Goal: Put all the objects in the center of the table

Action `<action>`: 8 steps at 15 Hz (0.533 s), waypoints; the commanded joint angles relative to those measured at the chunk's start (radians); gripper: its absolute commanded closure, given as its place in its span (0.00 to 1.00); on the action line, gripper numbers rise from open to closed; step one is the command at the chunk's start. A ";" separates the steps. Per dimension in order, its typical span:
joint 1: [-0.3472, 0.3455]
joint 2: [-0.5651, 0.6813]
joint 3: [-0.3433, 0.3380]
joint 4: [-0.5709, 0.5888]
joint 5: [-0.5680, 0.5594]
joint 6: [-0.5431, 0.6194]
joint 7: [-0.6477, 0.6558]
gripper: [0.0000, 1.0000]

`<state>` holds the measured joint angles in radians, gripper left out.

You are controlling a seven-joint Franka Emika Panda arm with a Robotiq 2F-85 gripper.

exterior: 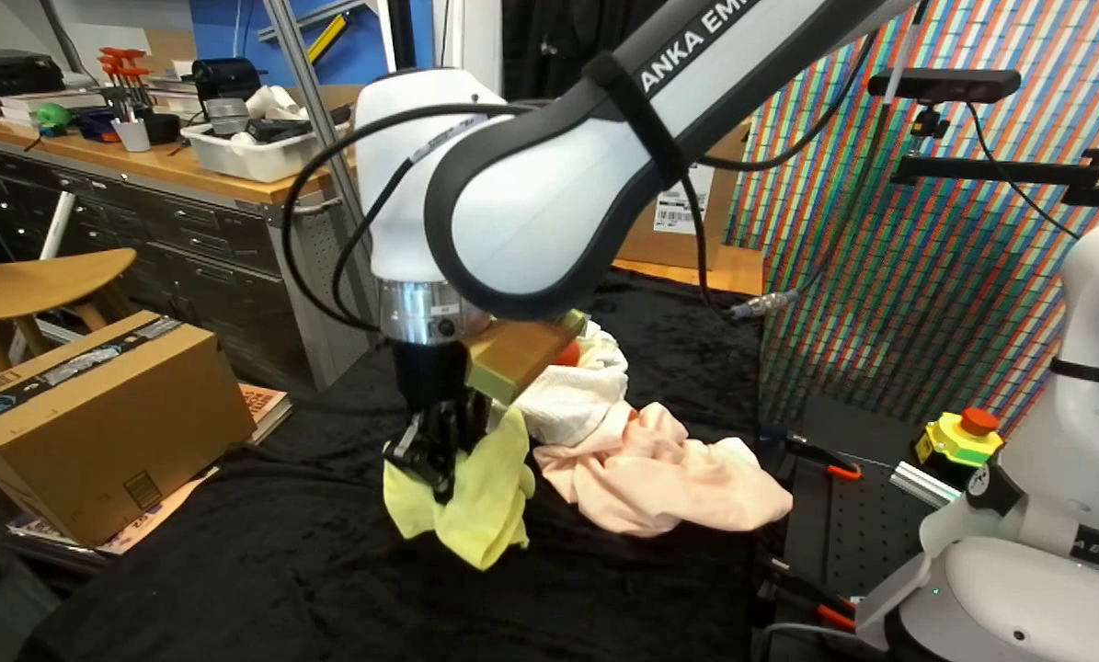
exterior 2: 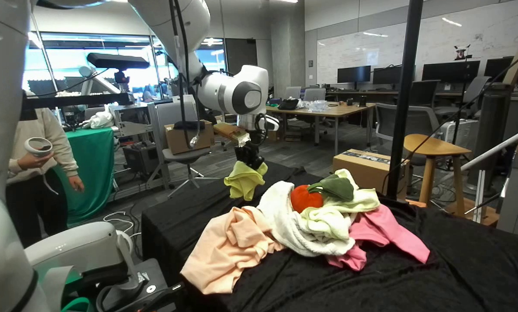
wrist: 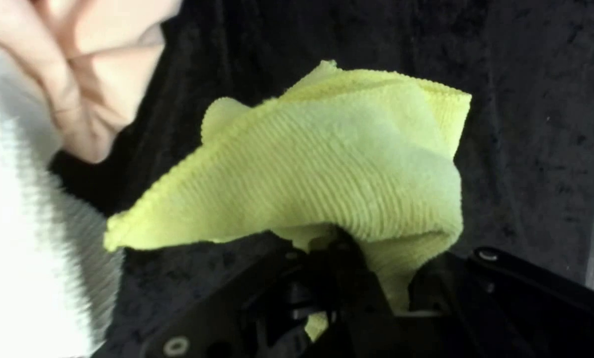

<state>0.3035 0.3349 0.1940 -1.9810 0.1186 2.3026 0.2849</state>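
Note:
My gripper is shut on a yellow-green cloth, which hangs folded below the jaws in both exterior views. Up close in the wrist view, the cloth spreads out ahead of the fingers and passes between them. Beside it on the black-draped table lies a pile: a peach cloth, a white cloth, a paler yellow-green cloth and a pink cloth. A red-orange ball with a dark green soft piece rests on top. Whether the held cloth touches the table, I cannot tell.
A brown block sticks out from my wrist above the pile. Past the table's edge stands a cardboard box. A black pole rises by that side. An emergency stop button sits near the robot's base. A person stands off the table.

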 commanded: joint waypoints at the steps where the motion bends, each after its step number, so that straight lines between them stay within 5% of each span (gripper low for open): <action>1: -0.055 -0.136 -0.050 -0.073 -0.028 0.019 0.003 0.97; 8: -0.157 -0.265 -0.155 -0.146 -0.167 0.085 0.136 0.97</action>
<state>0.1709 0.1176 0.0553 -2.0737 0.0137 2.3447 0.3437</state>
